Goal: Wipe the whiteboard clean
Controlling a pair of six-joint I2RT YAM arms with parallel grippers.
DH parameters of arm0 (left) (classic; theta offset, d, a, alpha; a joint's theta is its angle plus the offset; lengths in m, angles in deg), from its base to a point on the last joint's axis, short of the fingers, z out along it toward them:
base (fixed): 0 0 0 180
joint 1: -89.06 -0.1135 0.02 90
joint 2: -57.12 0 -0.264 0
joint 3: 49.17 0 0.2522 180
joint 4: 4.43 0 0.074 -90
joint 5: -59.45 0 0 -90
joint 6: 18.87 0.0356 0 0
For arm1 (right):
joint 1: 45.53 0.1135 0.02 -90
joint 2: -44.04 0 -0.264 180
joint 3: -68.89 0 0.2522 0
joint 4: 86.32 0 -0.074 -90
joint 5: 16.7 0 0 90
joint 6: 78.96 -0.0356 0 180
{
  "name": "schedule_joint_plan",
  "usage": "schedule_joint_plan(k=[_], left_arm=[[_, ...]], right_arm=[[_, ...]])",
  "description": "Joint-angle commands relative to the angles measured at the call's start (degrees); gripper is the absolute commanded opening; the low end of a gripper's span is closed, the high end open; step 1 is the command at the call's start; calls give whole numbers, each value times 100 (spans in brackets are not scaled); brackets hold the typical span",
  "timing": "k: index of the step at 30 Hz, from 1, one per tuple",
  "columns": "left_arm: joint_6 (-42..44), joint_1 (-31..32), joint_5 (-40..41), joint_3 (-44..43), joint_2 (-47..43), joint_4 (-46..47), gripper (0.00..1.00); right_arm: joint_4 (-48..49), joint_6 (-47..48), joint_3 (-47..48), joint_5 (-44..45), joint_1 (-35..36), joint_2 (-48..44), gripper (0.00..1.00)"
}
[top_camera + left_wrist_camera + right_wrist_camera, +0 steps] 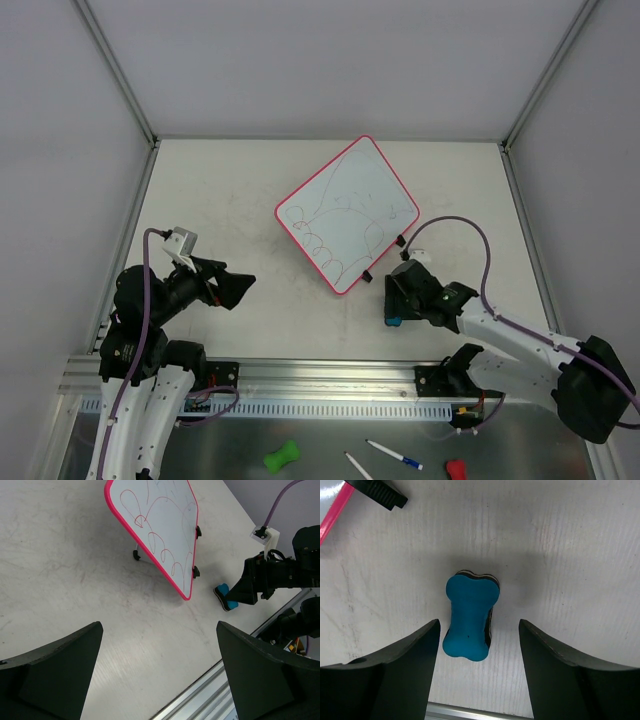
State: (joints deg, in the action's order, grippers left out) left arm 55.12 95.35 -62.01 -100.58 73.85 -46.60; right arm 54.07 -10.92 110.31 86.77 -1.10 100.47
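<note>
I see my right gripper (479, 625) open astride the blue eraser (469, 620), not yet clamped; my left gripper (160, 627) gapes empty, the scribbled whiteboard (160, 525) beyond its fingers.

A scuffed off-white table (220, 200). On it sits a pink-rimmed whiteboard (348, 213), turned diamond-wise and covered in red scribbles. A blue bone-shaped eraser (469, 617) lies near the board's near corner.
</note>
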Motion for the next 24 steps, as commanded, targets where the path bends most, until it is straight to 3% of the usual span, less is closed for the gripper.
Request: schedule_joint_plan(k=[1,5,6,7,10,18,24], left_arm=[[63,-48,-132,-6,-30,186,99],[63,-48,-123,-6,-30,177,99],[63,-48,-123,-6,-12,177,99],[63,-48,-132,-6,-12,177,99],[72,-48,-132,-6,-12,177,99],[72,-48,-141,-6,-12,177,99],[63,-48,-141,3,-12,177,99]], right_arm=[[88,-54,284,243,154,149,67],[89,-63,406,278,207,377,65],[88,-72,424,287,216,500,62],[97,-98,442,305,242,553,51],[97,-177,468,428,295,659,46],[80,-450,503,507,348,861,46],[88,-468,512,595,400,932,40]])
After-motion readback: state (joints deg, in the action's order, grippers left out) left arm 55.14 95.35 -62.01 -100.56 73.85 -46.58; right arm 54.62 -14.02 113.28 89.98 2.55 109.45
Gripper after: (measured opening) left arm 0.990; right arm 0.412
